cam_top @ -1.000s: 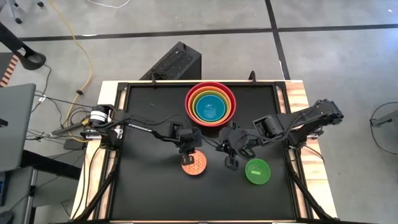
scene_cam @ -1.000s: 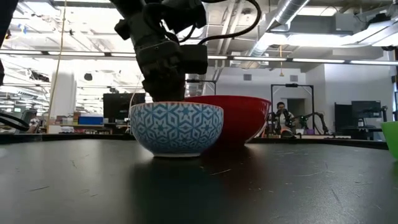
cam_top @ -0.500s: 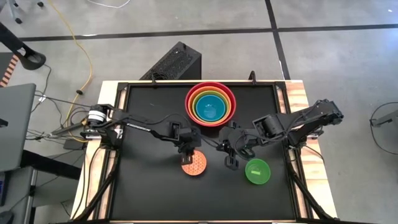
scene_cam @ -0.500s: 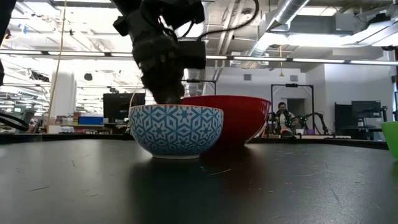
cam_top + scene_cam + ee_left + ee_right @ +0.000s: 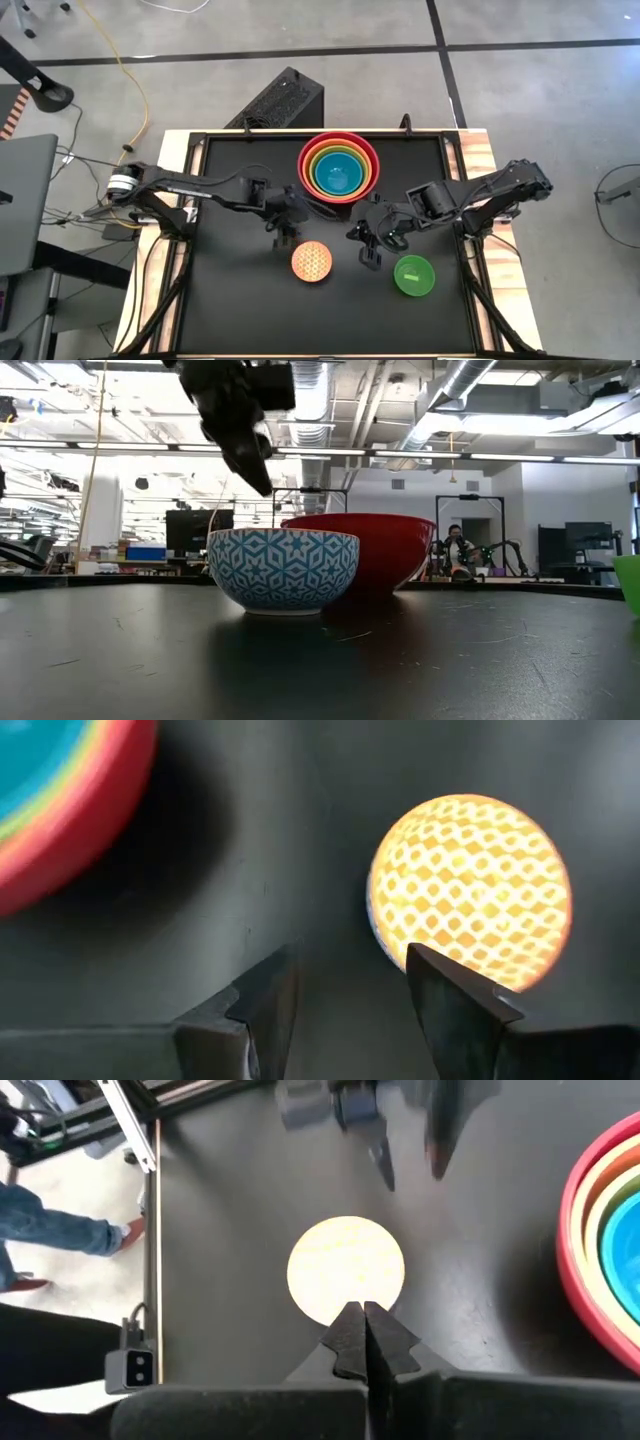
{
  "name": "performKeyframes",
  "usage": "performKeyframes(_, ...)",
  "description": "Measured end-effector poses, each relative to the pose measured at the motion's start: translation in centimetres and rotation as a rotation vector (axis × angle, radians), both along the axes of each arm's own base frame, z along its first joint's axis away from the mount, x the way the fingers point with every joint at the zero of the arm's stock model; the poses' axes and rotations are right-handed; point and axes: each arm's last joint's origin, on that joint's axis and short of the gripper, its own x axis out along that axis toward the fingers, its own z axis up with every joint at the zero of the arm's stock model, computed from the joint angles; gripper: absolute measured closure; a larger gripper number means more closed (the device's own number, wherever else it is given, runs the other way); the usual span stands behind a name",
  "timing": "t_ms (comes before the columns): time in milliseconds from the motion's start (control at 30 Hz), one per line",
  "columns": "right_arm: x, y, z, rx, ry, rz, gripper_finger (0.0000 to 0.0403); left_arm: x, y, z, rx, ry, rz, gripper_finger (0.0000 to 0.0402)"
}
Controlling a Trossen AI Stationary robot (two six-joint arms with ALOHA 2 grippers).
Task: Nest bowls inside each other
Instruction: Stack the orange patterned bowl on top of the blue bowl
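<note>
Left gripper (image 5: 283,233) now open, off patterned bowl (image 5: 311,261) rim.

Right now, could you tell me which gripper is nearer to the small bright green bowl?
The right gripper, shut, sits just beside the small bright green bowl. The left gripper, open, is farther off, beyond the patterned bowl.

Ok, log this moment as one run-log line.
left gripper: open, above table, off patterned bowl | right gripper: shut, beside green bowl | nested stack: four bowls
</note>
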Motion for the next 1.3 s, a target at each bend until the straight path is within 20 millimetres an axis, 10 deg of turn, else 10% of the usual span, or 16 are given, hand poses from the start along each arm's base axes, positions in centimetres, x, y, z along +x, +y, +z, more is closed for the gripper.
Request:
performKeyframes(467,5.1,-0.2,-3.2,-0.001,-0.019,-0.03,0.0398,-6.7,0.3,3.0,0.092,-0.155,0.039,0.0226)
performKeyframes(900,10.9,-3.3,-11.1,0.024,0.17,-0.07,0.0274,-11.0,0.3,-1.6,-0.01,-0.294,0.16,0.0226)
performKeyframes(1300,12.7,-2.3,-16.8,0.018,0.314,-0.039,0.0171,-12.5,0.3,-5.8,-0.112,-0.187,0.254,0.0226)
